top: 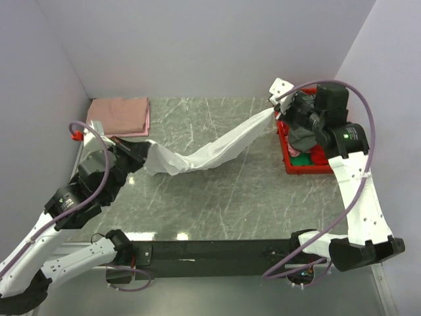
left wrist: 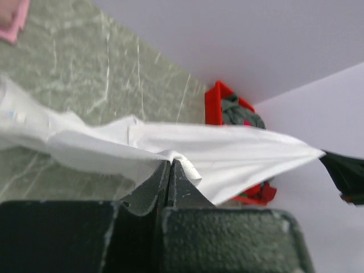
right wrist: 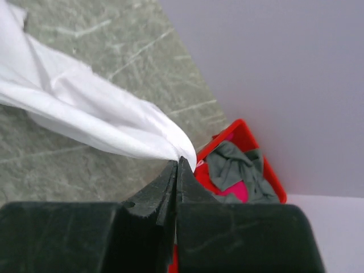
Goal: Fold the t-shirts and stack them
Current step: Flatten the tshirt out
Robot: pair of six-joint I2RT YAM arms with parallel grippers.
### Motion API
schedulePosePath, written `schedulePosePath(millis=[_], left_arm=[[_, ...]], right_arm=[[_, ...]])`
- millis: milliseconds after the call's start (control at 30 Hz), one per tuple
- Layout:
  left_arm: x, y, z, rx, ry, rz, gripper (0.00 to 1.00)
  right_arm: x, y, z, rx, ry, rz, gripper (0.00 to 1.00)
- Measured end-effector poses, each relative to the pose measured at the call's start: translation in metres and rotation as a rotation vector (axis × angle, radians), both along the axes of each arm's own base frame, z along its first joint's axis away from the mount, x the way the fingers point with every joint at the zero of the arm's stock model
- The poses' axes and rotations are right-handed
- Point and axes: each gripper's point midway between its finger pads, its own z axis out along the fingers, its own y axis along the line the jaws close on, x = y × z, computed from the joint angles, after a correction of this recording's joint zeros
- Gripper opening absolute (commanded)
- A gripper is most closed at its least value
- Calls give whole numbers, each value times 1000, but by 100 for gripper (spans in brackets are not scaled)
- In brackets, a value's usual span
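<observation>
A white t-shirt (top: 210,150) hangs stretched across the table between both arms, sagging in the middle. My left gripper (top: 146,153) is shut on its left end; in the left wrist view the cloth (left wrist: 216,151) bunches over the closed tips of that gripper (left wrist: 171,162). At the far right, by the bin, my right gripper (top: 281,113) is shut on the shirt's other end; the right wrist view shows the white cloth (right wrist: 96,114) pinched at the tips of that gripper (right wrist: 178,161). A folded salmon-pink t-shirt (top: 120,116) lies at the back left corner. Grey (right wrist: 236,165) and pink shirts lie crumpled in the bin.
The red plastic bin (top: 289,161) stands at the table's right edge, under the right arm. A red-tipped fitting (top: 77,133) sits by the left wall. Walls close in the back and both sides of the marbled table (top: 223,204).
</observation>
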Motion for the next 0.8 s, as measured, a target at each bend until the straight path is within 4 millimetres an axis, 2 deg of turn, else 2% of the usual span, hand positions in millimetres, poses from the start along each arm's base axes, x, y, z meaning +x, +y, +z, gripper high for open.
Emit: schedulePosePath(millis=[67, 133, 200, 267, 333, 400, 500, 567, 633, 700, 800], left_arm=[[6, 6, 18, 33, -39, 36, 0], [14, 12, 33, 69, -78, 81, 1], [24, 16, 44, 111, -106, 130, 1], [40, 18, 56, 154, -127, 174, 1], [66, 27, 75, 179, -141, 238, 1], [100, 40, 93, 185, -149, 288, 1], [154, 65, 130, 180, -186, 346, 1], [184, 69, 166, 163, -241, 335, 1], [201, 60, 212, 134, -341, 284, 1], [199, 47, 252, 99, -450, 219, 1], [171, 40, 280, 71, -544, 152, 1]], right_arm=[[-6, 2, 20, 30, -38, 3, 0], [-7, 4, 29, 53, -53, 0, 0], [-2, 8, 29, 72, -44, -6, 0], [13, 12, 24, 92, -25, -27, 0], [34, 16, 19, 118, -8, -63, 0], [57, 18, 17, 150, -2, -116, 0], [93, 15, 33, 219, -38, -223, 0], [117, 12, 65, 289, -111, -293, 0], [132, 7, 105, 364, -201, -345, 0], [132, 2, 144, 436, -285, -372, 0], [112, -4, 188, 514, -387, -372, 0]])
